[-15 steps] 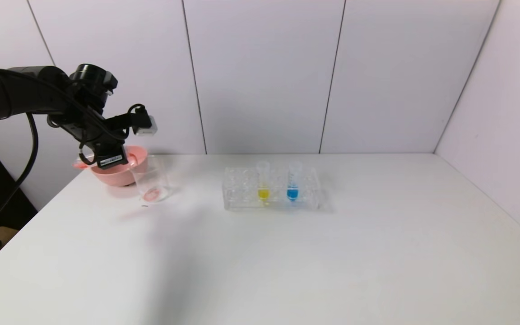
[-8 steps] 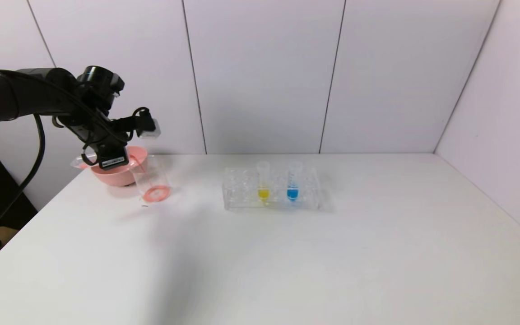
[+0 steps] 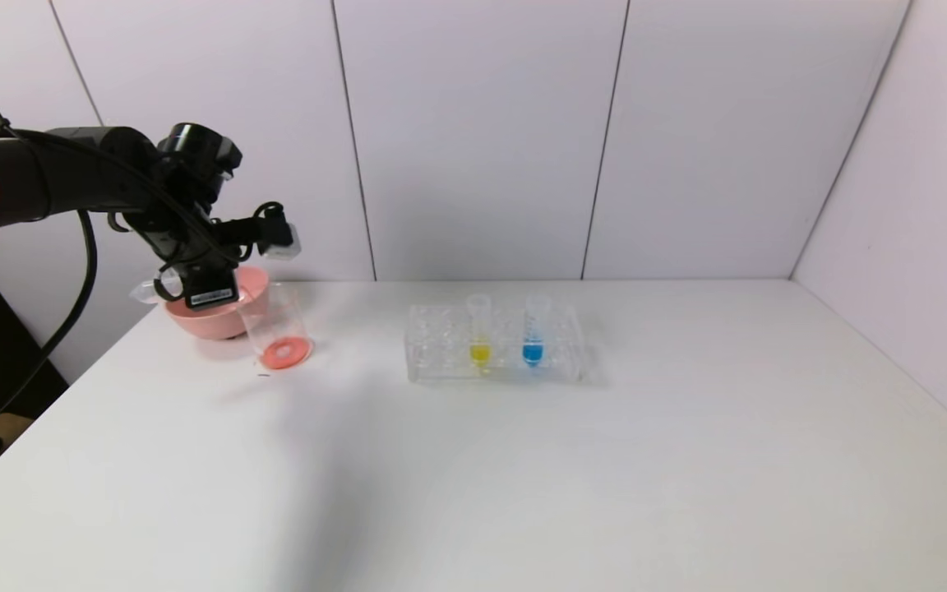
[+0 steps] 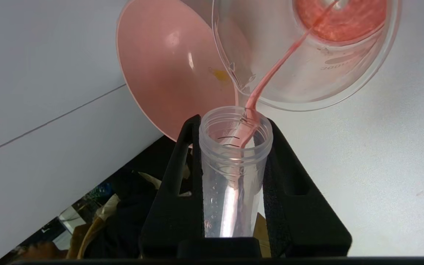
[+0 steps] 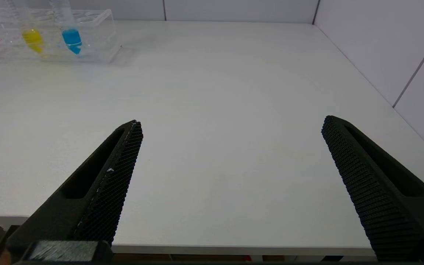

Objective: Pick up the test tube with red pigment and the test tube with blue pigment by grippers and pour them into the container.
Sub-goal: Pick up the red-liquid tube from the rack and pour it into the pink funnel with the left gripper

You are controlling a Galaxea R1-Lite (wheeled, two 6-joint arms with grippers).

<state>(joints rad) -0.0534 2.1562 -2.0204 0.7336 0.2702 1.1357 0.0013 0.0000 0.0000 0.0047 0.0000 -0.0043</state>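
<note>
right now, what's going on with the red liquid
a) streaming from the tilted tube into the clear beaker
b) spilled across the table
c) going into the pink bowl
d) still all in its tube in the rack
a: the left end effector holds the red tube tipped at the beaker, and a red stream runs from the tube's mouth to a red pool on the beaker's bottom.

The pink bowl (image 3: 209,316) and the container (image 3: 276,329) stand touching at the table's (image 3: 523,477) far left corner, with the left gripper (image 3: 209,289) above them — little room there. The clear rack (image 3: 494,345) stands mid-table, well apart. The near half and the right side lie bare — open passage, walls (image 3: 482,131) bounding back and right.
</note>
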